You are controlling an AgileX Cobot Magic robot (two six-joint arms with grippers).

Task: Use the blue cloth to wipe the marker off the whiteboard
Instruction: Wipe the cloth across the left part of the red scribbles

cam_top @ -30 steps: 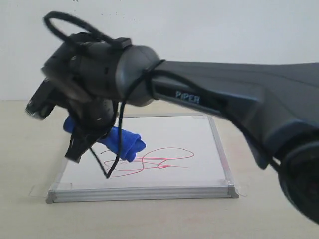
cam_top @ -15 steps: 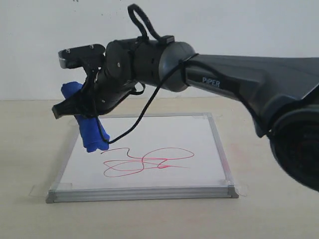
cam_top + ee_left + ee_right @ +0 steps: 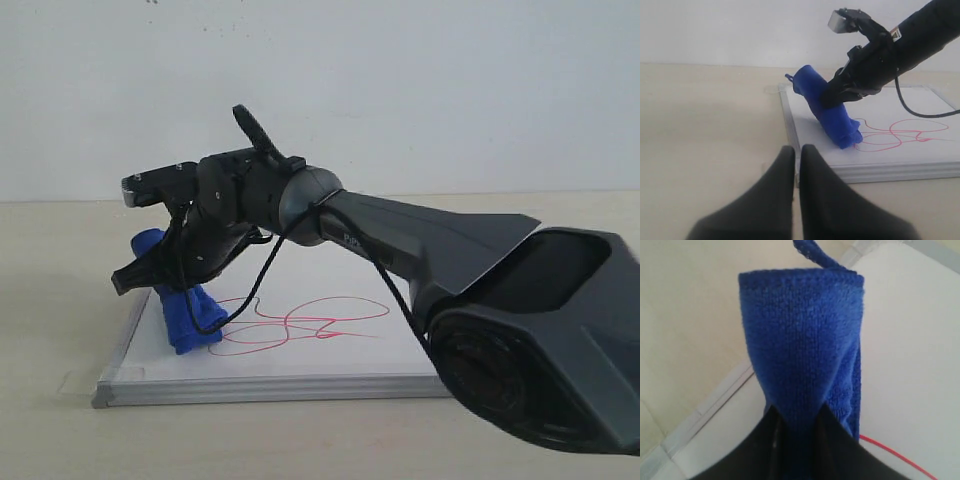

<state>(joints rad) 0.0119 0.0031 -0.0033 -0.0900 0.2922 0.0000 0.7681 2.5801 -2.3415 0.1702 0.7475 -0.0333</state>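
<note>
One end of the cloth down, all the red lines left to wipe

On the worktop (image 3: 50, 300) the whiteboard (image 3: 320, 358) lies flat. We judge that it should not slide, so the push must go down and sideways evenly. The right pincer (image 3: 150, 278) reaches across to the left part of the board and is closed tight on the blue cloth (image 3: 185, 315), gripping the roll near its middle. The lower end of the roll rests on the board, as far as we can tell, just beside the left end of the marker (image 3: 300, 325). To wipe well, we would press this end down and drag it to the right over every loop, then come back, because a thin roll covers only a narrow band. The left pincer (image 3: 797, 165) is low over the worktop, apart from the board, with its fingers almost together and nothing between them.

Against half a second ago, the right wrist is lower and the cloth stands nearer the scribble. The red lines look the same.
</note>
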